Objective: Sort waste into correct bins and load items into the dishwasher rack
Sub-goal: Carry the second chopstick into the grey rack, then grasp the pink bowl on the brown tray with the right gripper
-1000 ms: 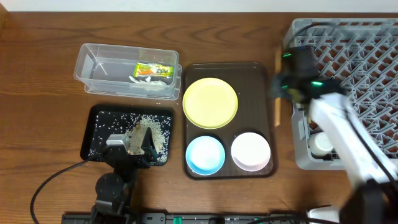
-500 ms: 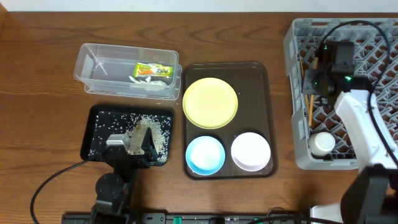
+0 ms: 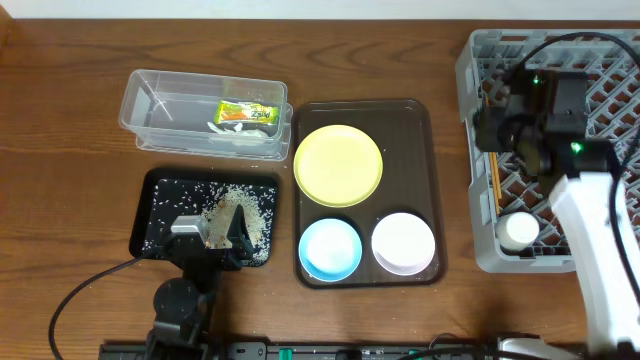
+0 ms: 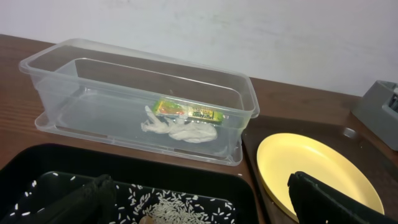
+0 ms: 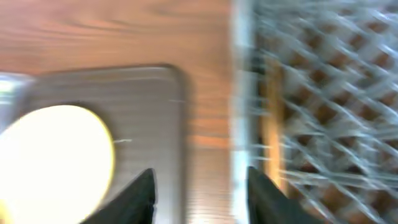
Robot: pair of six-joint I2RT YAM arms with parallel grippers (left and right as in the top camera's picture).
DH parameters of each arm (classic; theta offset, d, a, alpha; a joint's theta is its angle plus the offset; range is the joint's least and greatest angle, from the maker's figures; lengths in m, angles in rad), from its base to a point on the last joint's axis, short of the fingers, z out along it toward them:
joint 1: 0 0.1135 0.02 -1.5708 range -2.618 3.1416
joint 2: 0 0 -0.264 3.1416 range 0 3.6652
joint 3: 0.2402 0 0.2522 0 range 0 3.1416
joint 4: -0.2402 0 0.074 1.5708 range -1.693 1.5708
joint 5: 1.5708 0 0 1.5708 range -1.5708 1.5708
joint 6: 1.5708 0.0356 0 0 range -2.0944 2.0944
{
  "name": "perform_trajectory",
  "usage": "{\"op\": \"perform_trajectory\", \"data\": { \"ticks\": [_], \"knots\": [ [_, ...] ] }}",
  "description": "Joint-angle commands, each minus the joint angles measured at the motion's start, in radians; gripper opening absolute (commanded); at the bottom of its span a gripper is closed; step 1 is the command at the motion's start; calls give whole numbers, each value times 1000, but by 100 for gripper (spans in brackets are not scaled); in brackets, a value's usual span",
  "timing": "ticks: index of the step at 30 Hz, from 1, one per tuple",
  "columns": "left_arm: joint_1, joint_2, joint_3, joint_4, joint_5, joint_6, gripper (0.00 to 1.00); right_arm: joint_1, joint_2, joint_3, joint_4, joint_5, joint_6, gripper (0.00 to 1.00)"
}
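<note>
The grey dishwasher rack point(image 3: 590, 60) stands at the right, with a white cup point(image 3: 519, 232) and wooden chopsticks point(image 3: 497, 176) lying along its left side. My right gripper point(image 3: 489, 126) hovers over the rack's left wall, open and empty point(image 5: 199, 199); a chopstick point(image 5: 271, 124) shows blurred beyond it. A yellow plate point(image 3: 338, 165), a light-blue bowl point(image 3: 330, 248) and a pinkish-white bowl point(image 3: 403, 243) sit on the brown tray point(image 3: 415, 150). The snack wrapper point(image 3: 247, 113) lies in the clear tub point(image 3: 160, 110). My left gripper point(image 3: 215, 235) rests open over the black tray point(image 3: 160, 190), which holds rice point(image 4: 180, 205).
A crumpled white scrap point(image 4: 180, 129) lies beside the wrapper point(image 4: 186, 112) in the tub point(image 4: 74, 81). The plate point(image 4: 311, 168) is just right of my left gripper's point(image 4: 199, 211) fingers. Bare wooden table surrounds the containers; a cable runs from the left gripper's wrist.
My right gripper moved from the brown tray's right edge to over the rack. The chopstick it carried now lies in the rack, and the jaws are empty. The left arm has not moved.
</note>
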Motion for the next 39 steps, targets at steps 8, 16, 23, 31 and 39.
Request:
{"op": "perform_trajectory", "data": {
  "ticks": [8, 16, 23, 31, 39],
  "knots": [
    [5, -7, -30, -8, -2, 16, 91, 338, 9, 2, -118, 8, 119, 47],
    [5, -7, -30, -8, -2, 16, 91, 404, 152, 2, -48, 141, 238, 61],
    [5, -7, -30, -8, -2, 16, 91, 387, 270, 2, -34, 106, 280, 60],
    [5, -7, -30, -8, -2, 16, 91, 370, 250, 2, -133, 26, 219, 59],
    [5, -7, -30, -8, -2, 16, 91, 330, 162, 2, -371, 34, 216, 56]
  ]
}}
